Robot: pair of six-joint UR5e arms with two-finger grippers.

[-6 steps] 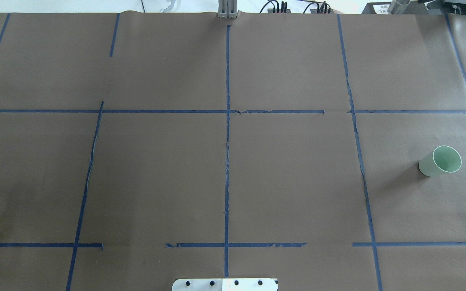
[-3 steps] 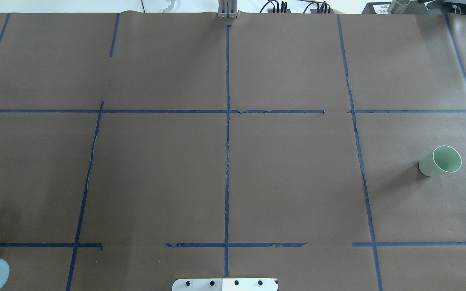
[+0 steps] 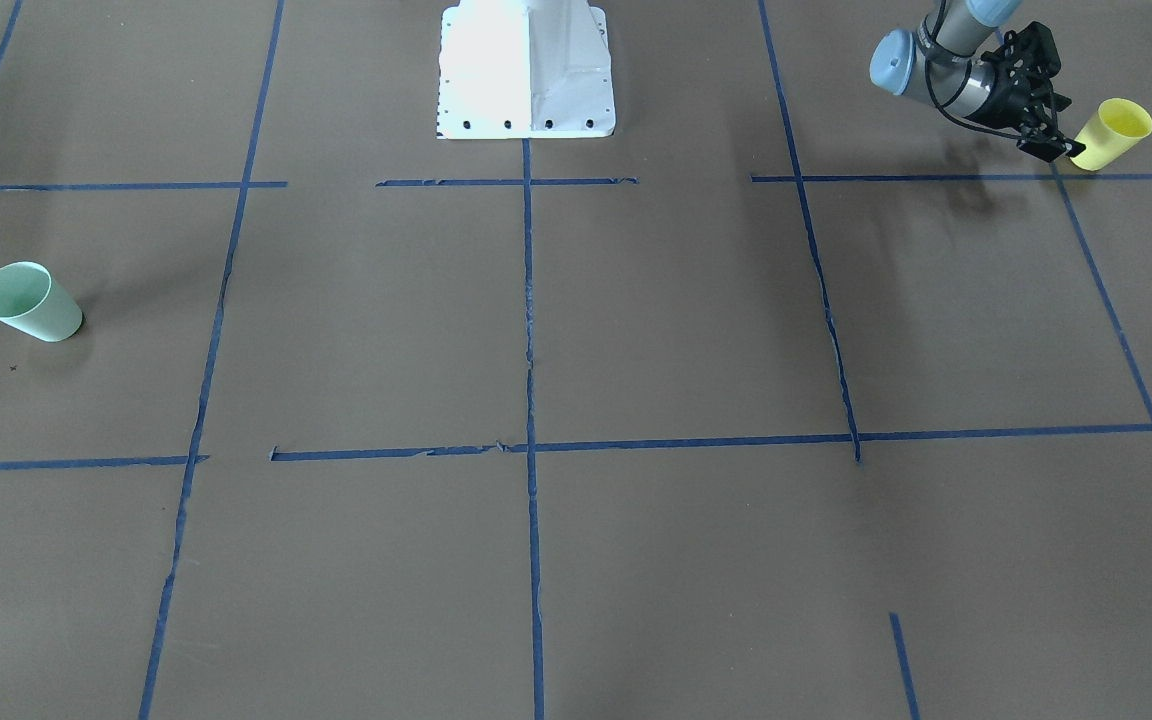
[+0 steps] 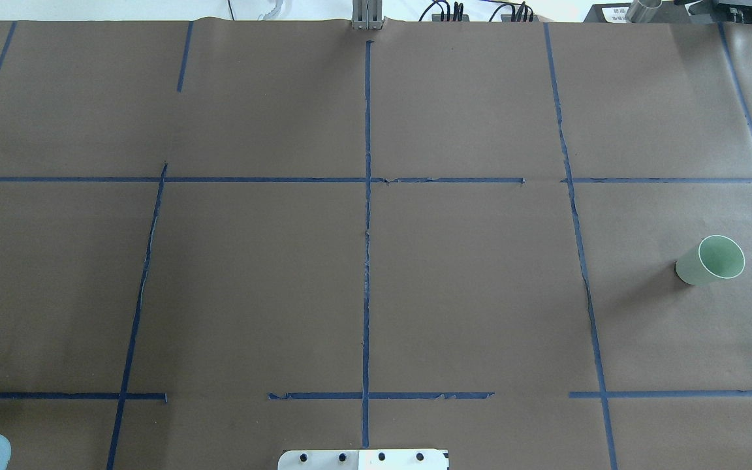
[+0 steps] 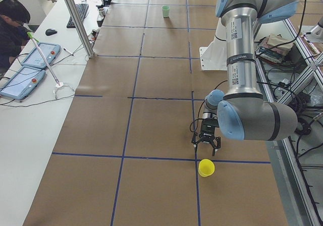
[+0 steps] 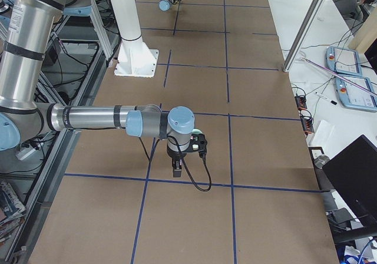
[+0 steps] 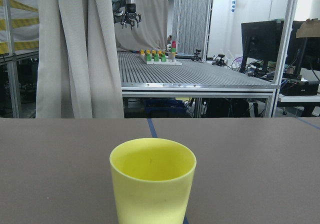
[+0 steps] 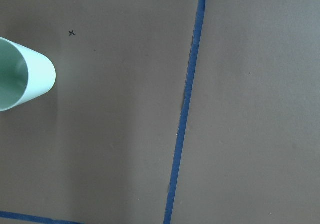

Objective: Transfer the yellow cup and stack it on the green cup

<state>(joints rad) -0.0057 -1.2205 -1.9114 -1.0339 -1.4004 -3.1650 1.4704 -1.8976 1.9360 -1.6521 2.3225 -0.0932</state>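
The yellow cup (image 3: 1114, 133) stands upright near the table's end on my left side. It also shows in the exterior left view (image 5: 206, 168) and fills the lower middle of the left wrist view (image 7: 152, 181). My left gripper (image 3: 1054, 148) is open, low over the table and level, just beside the cup and apart from it. The green cup (image 4: 712, 260) stands upright far off on my right side and shows at the left edge of the right wrist view (image 8: 20, 74). My right gripper (image 6: 175, 171) points down near it; it is open.
The robot's white base plate (image 3: 526, 70) sits at the middle of the near table edge. Blue tape lines (image 4: 367, 228) cross the brown table cover. In the exterior left view an operator (image 5: 12, 24) sits at a side table with tablets, beside a metal post (image 5: 75, 19).
The left arm's grey-blue joint at the bottom-left corner of the overhead view has shifted right and lower. The green cup has not moved.
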